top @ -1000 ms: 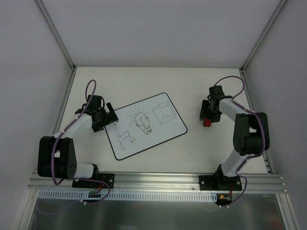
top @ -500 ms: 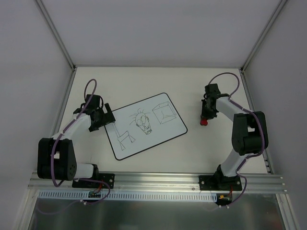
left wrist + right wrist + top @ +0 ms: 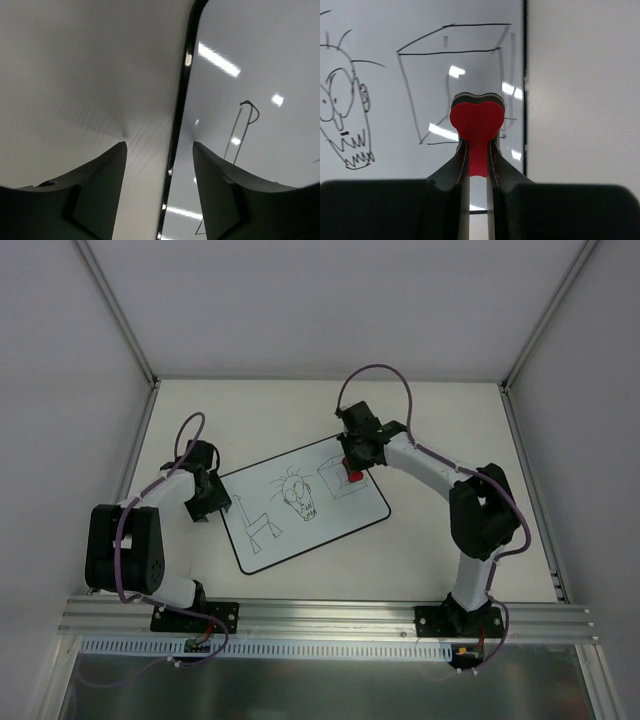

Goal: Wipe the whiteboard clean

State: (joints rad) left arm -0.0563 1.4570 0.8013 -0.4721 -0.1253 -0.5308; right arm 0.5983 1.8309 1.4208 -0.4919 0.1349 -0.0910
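- Where the table [image 3: 430, 550] spreads before us, we count one whiteboard [image 3: 320, 522] lying askew at its middle, with three sketches: a chair [image 3: 262, 527], a face [image 3: 301, 496], a box [image 3: 455, 75].
- We count one red eraser [image 3: 476, 119], pinched in the right gripper [image 3: 477, 147] above the box.
- We count two arms: the right arm [image 3: 430, 468] stretches over the board's far corner; the left gripper [image 3: 159, 150] sits low, jaws spread astride its left border.

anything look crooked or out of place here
Only the whiteboard: it lies askew, turned at an angle to the table edges. No spill or damage shows. The left claw straddles its left border, and the right claw holds a red eraser over the box sketch.
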